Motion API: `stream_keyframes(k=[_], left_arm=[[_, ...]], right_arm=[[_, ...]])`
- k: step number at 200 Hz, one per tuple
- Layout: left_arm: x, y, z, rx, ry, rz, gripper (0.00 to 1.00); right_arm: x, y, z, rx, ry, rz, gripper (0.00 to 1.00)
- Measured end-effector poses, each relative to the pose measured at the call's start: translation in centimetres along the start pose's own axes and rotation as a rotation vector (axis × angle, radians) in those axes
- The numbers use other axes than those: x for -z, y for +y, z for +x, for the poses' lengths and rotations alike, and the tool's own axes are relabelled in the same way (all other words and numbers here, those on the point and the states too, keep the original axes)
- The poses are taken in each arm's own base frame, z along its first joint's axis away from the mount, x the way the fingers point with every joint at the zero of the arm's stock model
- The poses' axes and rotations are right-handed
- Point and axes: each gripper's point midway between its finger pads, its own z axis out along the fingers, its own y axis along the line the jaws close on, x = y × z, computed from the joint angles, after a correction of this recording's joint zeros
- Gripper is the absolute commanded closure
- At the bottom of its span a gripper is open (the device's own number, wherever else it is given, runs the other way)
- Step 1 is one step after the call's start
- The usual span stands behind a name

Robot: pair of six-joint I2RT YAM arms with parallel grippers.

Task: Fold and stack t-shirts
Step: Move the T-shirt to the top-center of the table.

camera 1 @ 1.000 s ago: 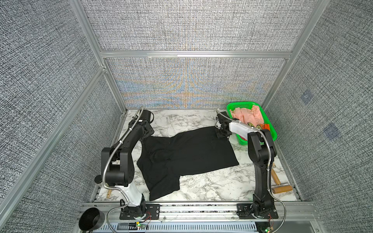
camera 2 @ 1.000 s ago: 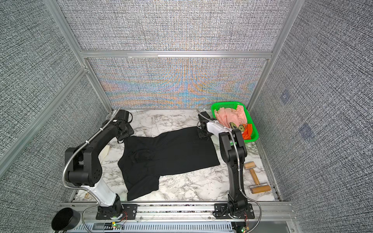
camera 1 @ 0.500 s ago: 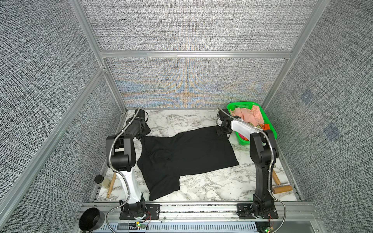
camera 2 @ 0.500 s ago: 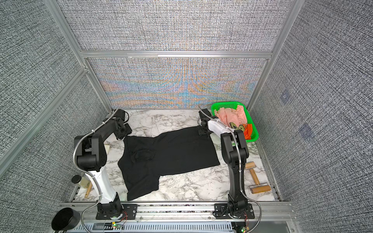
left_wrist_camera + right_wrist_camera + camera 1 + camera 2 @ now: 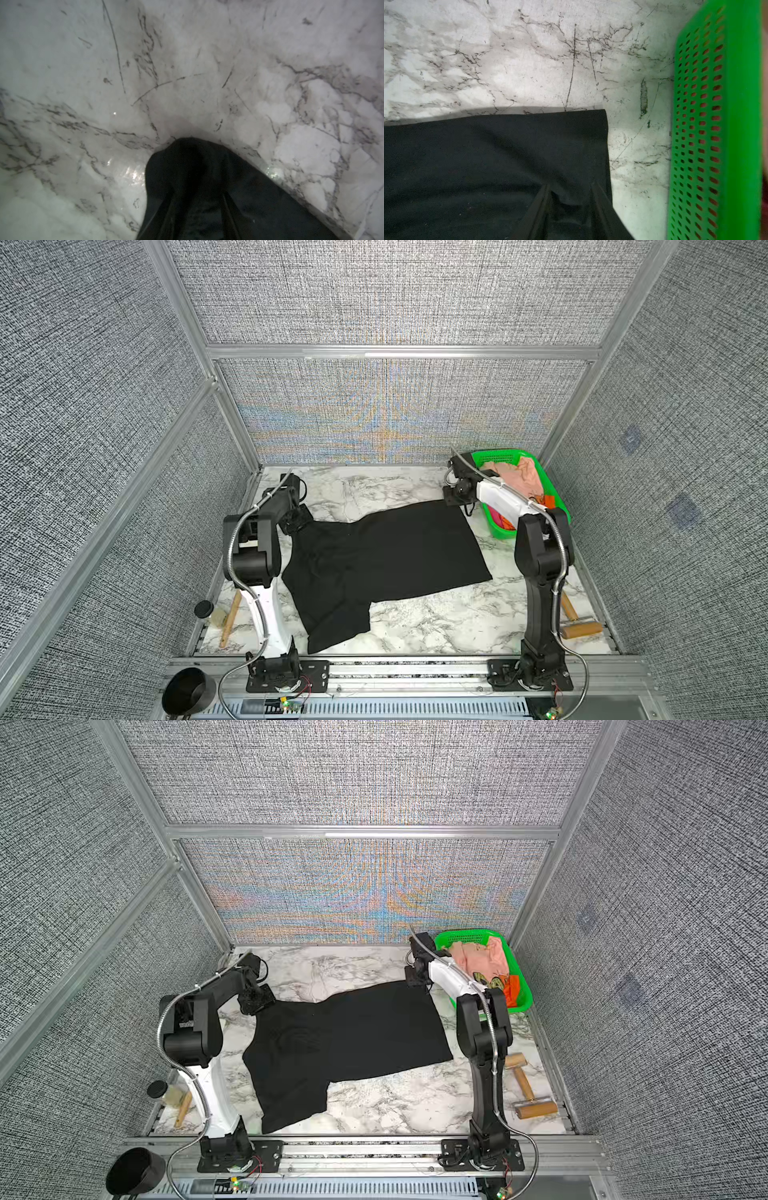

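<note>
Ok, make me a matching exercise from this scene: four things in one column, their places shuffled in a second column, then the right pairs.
Things
1. black t-shirt
2. peach-pink t-shirt
3. wooden roller
4. black cup

Places
A. in the green basket
B. on the marble table, beside the right arm's base
C. spread out across the middle of the marble table
D. off the table, at the front corner by the left arm's base

Pairs: 1-C, 2-A, 3-B, 4-D
</note>
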Motion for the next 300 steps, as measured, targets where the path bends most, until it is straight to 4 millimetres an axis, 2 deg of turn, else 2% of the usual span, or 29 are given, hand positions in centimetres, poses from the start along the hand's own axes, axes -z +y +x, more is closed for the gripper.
stream_keyframes(k=[36,54,90,127,169,192,213,258,289,300], left_arm=[[-0.2,-0.1,0.1,0.005,0.007,0.014,0.78],[-0.2,-0.1,-0.1,0.008,0.004,0.019,0.8],[0.5,-0.8,-2.1,0.018,-0.044,0.044,0.88],[0.1,-1.1,-2.7,0.022,-0.047,0.055,0.97],[-0.3,-0.7,-3.8,0.067,-0.067,0.078,0.99],[-0.4,-0.4,-5.3,0.109,-0.091,0.099,0.99],[-0.2,-0.9,-7.5,0.13,-0.127,0.136,0.99],[-0.8,-4.9,-12.5,0.116,-0.171,0.271,0.99],[-1.2,-6.5,-14.5,0.105,-0.184,0.32,0.97],[-1.3,-7.0,-15.0,0.099,-0.185,0.334,0.93]], right_arm=[[-1.5,0.1,0.8,0.017,0.036,0.003,0.63],[-2.6,0.3,1.4,0.03,0.061,-0.011,0.63],[-4.0,0.5,1.9,0.035,0.091,-0.039,0.63],[-5.9,-1.3,2.3,-0.018,0.133,-0.02,0.63],[-6.8,-2.2,2.2,-0.027,0.148,0.014,0.63],[-7.0,-2.5,2.3,-0.027,0.157,0.026,0.63],[-7.1,-2.8,2.3,-0.041,0.158,0.031,0.63],[-6.8,-3.7,2.1,-0.111,0.153,0.04,0.62],[-7.0,-3.8,1.5,-0.16,0.162,0.038,0.62],[-7.2,-3.9,1.0,-0.177,0.156,0.038,0.62]])
